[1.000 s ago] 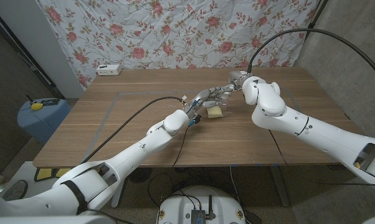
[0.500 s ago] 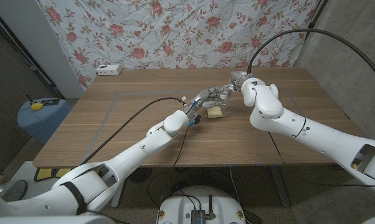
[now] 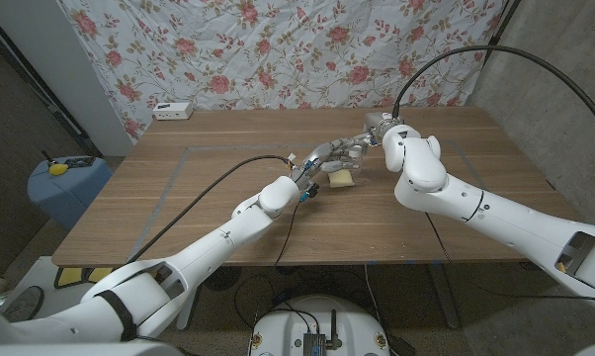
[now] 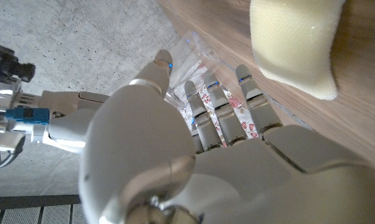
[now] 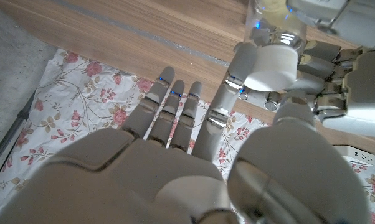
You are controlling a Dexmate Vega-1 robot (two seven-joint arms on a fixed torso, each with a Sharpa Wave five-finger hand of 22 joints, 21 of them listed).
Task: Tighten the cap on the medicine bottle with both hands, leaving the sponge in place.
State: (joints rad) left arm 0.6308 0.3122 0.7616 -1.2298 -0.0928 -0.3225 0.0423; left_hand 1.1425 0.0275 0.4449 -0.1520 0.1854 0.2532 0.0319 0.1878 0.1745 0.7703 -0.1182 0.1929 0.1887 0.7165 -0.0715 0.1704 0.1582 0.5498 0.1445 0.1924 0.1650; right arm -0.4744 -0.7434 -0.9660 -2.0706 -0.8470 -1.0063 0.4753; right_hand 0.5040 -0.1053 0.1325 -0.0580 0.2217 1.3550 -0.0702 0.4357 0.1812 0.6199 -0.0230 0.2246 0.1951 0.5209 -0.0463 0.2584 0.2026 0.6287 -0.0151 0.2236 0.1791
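Both hands meet near the middle of the table (image 3: 179, 188), just beside the sponge (image 3: 343, 177). The left hand (image 3: 327, 156) reaches in from the near left; the right hand (image 3: 365, 144) comes in from the right, and the two touch or nearly touch. The bottle (image 4: 197, 59) sits between them: the left wrist view shows a clear body beyond the left fingers (image 4: 213, 106), and the right wrist view shows it next to the sponge. The cap cannot be made out. Over the last second the hands and sponge hold their places in the head view; only the right forearm shifts slightly toward the left. This suggests a small wrist rotation, consistent with a tightening turn in progress, not a reposition. The left fingers curl toward the bottle, but a firm grip cannot be confirmed. In the right wrist view the right fingers (image 5: 175, 106) extend side by side with the thumb apart; whether they hold anything cannot be told. The sponge lies on the wood, apparently undisturbed, as the task requires.
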